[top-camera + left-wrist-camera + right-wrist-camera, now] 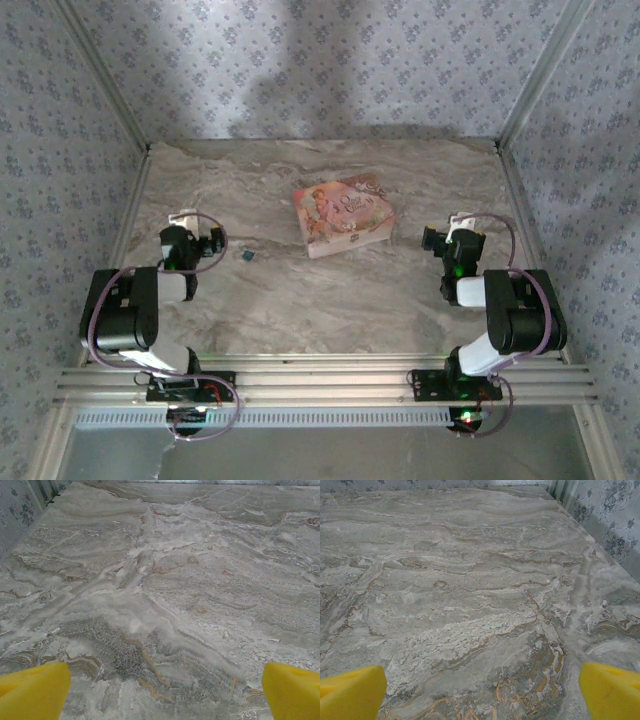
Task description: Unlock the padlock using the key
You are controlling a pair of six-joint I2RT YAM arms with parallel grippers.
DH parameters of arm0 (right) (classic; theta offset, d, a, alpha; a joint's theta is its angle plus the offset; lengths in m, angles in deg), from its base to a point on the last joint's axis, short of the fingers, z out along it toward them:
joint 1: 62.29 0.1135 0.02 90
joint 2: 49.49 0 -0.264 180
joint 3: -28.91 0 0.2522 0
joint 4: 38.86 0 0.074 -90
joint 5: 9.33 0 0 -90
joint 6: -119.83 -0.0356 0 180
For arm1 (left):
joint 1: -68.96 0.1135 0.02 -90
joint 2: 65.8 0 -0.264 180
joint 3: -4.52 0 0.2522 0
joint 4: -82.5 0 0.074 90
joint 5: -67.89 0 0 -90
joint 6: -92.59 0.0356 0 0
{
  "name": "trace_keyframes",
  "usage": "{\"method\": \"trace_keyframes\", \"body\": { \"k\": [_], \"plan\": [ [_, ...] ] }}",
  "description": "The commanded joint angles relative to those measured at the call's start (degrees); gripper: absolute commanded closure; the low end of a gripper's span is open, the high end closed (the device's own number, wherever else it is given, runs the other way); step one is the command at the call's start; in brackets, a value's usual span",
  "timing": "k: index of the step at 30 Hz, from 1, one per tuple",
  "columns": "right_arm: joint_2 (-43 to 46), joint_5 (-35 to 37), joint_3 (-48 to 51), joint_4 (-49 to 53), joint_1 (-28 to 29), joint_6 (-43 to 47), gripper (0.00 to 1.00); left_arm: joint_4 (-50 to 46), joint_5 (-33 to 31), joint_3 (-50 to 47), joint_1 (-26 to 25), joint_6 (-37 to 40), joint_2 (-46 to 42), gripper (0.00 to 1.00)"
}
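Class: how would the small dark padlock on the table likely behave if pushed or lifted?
The padlock looks tiny and squat, so it probably slides rather than rolls or tips. The table looks smooth, so a nudge may skid it away. Far smaller than the pink box, it is likely light to lift.

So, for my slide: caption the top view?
Left hand and right hand open; padlock lies left of pink box on table.

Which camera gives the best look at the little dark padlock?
The overhead camera: the padlock sits as a tiny dark square on the table, left of the pink box. The two wrist cameras face marble and their own yellow fingertips.
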Motion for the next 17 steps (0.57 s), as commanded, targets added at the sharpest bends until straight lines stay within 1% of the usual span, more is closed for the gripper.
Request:
{"method": "trace_keyframes", "body": {
  "k": [1, 10, 13, 17],
  "plan": [
    [-0.1, 1.1, -0.8, -0.7, 0.3, 1.1, 0.00, 0.3, 1.0, 0.5, -0.3, -0.4, -0.3, 0.02],
    [-0.1, 1.1, -0.8, -0.7, 0.2, 1.1, 0.00, 0.3, 1.0, 0.5, -0.3, -0.5, -0.3, 0.02],
    [-0.3, -0.4, -1.2, -0.1, 0.2, 1.3, 0.00, 0.3, 0.9, 0.5, -0.2, -0.4, -0.3, 0.02],
    [-0.1, -0.5, -1.0, -0.3, 0.1, 1.3, 0.00, 0.3, 0.9, 0.6, -0.2, -0.5, -0.3, 0.02]
  ]
}}
